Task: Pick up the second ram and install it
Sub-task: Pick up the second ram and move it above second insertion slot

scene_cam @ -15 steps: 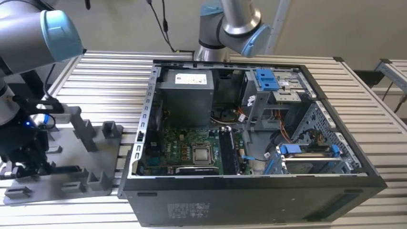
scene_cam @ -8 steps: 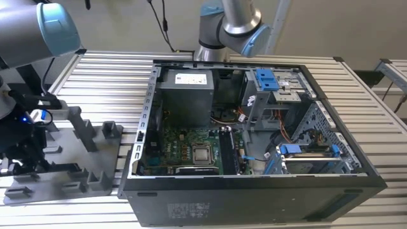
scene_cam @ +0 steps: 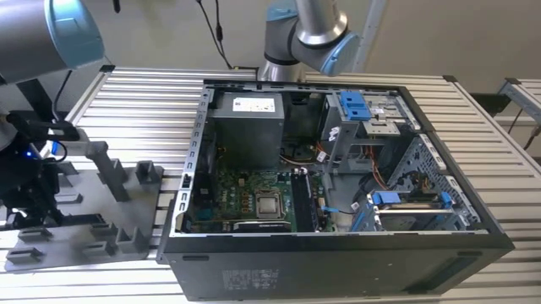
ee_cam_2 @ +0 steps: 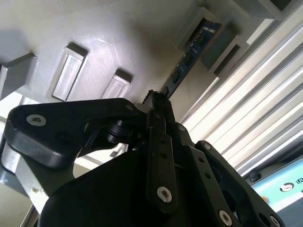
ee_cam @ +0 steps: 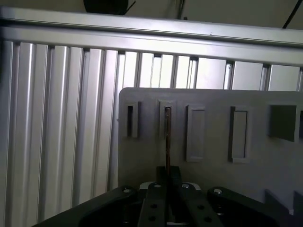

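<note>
The second ram [ee_cam: 167, 137] is a slim dark strip seen edge-on, standing in a narrow slot of the grey fixture tray [ee_cam: 213, 175]. In the second wrist view the ram [ee_cam_2: 188, 54] shows as a blue-edged board, and its far end sits in a raised slot holder. My gripper [ee_cam: 167, 171] is shut on the ram's near end, with the black fingers pressed together around it in both wrist views. In the exterior view the gripper [scene_cam: 32, 187] hangs low over the tray [scene_cam: 85, 215] at the exterior view's left.
An open computer case [scene_cam: 338, 253] lies to the exterior view's right of the tray, with the green motherboard [scene_cam: 245, 202], the silver processor [scene_cam: 270, 205] and the dark memory slots [scene_cam: 300, 199] inside. Grey posts [scene_cam: 110, 171] rise from the tray. A second arm [scene_cam: 305, 31] stands behind the case.
</note>
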Action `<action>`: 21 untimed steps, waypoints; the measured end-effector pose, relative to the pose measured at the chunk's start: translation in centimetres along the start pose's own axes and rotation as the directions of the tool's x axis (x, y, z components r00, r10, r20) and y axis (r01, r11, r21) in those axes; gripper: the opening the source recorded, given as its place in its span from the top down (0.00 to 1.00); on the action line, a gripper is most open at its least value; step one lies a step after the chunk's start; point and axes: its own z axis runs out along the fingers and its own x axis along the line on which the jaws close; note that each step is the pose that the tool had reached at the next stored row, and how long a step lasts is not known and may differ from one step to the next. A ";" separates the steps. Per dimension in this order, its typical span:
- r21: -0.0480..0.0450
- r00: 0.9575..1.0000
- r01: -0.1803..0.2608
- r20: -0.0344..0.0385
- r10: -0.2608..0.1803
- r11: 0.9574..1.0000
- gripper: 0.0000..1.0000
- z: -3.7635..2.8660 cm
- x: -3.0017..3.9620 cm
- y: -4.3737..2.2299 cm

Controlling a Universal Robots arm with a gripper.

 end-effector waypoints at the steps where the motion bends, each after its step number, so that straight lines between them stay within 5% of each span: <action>1: 0.000 1.000 -0.001 0.000 0.001 1.000 0.86 -0.07 0.00 0.00; 9: -0.001 0.999 -0.033 0.001 0.033 0.999 0.86 -0.60 0.02 0.00; 21: -0.001 0.999 -0.033 0.001 0.033 0.999 0.86 -2.26 0.07 0.03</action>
